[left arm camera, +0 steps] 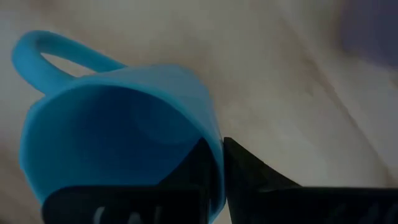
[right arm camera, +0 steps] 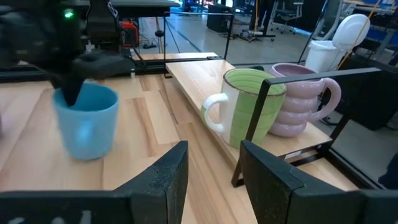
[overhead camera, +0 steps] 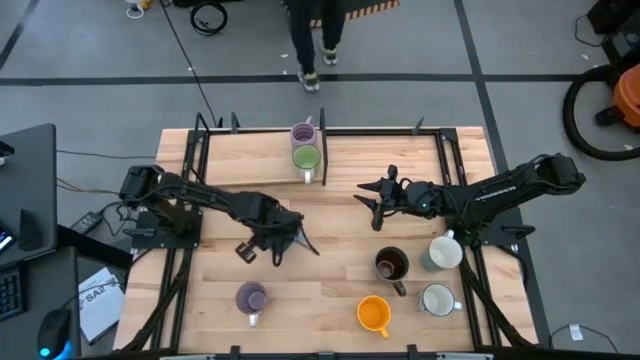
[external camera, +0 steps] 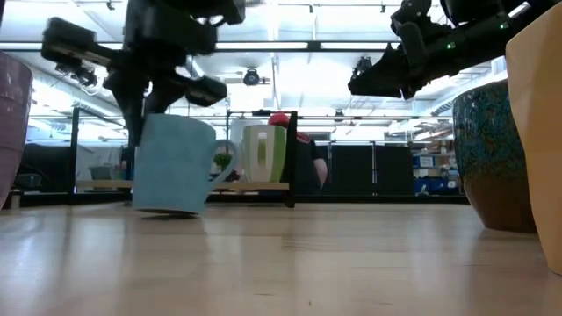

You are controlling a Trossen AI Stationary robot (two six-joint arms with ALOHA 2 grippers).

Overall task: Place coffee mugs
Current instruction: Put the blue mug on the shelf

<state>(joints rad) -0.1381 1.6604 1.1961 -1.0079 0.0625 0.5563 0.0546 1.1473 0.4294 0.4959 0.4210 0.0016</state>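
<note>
While the blue mug [left arm camera: 118,130] is pinched by its rim between the closed fingers of the left gripper [left arm camera: 221,165], one finger inside the cup and one outside, it is held slightly tilted, and in the low view its base is seen at or just above the table [overhead camera: 330,285], left of centre. Its mouth is turned upward and its long axis stands nearly upright; in the low view its handle points toward 3 o'clock. In the high view the mug is hidden under the left gripper [overhead camera: 272,238]. The right gripper [right arm camera: 212,165] is held above the table at about 2 o'clock from the table's centre, its fingers parted and nothing between them. On the raised ledge at 12 o'clock the green mug [overhead camera: 307,160] and a lilac mug [overhead camera: 303,134] are set upright, touching each other, the green one's handle pointing toward 6 o'clock. A second lilac mug [overhead camera: 250,298] is seen at 7 o'clock. At 4 to 5 o'clock the dark brown mug [overhead camera: 391,265], two white mugs [overhead camera: 442,252] and the orange mug [overhead camera: 373,315] are grouped, all mouths upward.
</note>
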